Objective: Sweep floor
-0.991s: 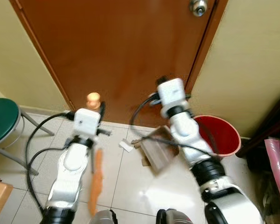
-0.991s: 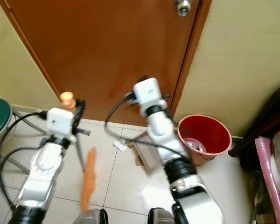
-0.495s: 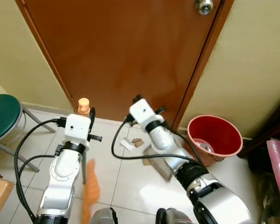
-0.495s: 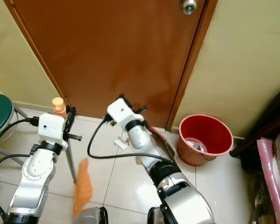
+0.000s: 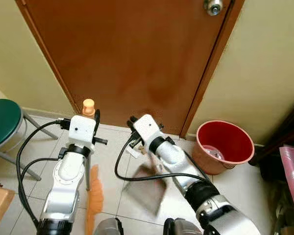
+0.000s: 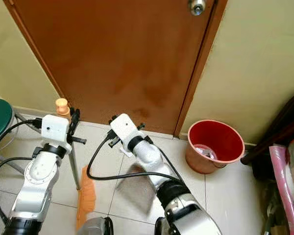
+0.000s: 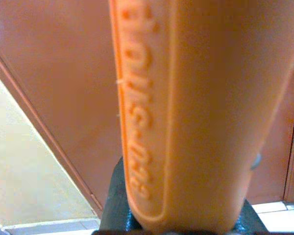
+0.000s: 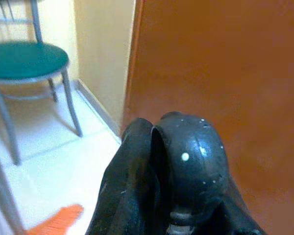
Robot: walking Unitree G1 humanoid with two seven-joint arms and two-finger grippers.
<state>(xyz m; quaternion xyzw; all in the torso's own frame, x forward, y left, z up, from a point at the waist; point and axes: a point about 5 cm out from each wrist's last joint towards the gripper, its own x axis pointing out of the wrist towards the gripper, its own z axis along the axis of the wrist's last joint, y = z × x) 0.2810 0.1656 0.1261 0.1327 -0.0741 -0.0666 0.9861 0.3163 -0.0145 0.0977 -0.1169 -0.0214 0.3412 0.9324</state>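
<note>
My left gripper is shut on an upright broom, just under its orange handle cap. The orange handle stands close up in the left wrist view. The broom's orange bristles rest on the white tiles beside my left arm. My right gripper is low in front of the door, its black fingers pressed together. A brown-grey dustpan hangs blurred below my right arm, apparently held by it. A white scrap lies on the floor by the door, partly hidden by my right arm.
A brown door stands straight ahead, with yellow walls on both sides. A red bucket sits in the right corner, and a green stool stands at left. Dark furniture and a pink roll are at far right.
My right arm has swung left and down toward the door's foot, carrying the dustpan from near the bucket to mid-floor. The broom has barely moved.
</note>
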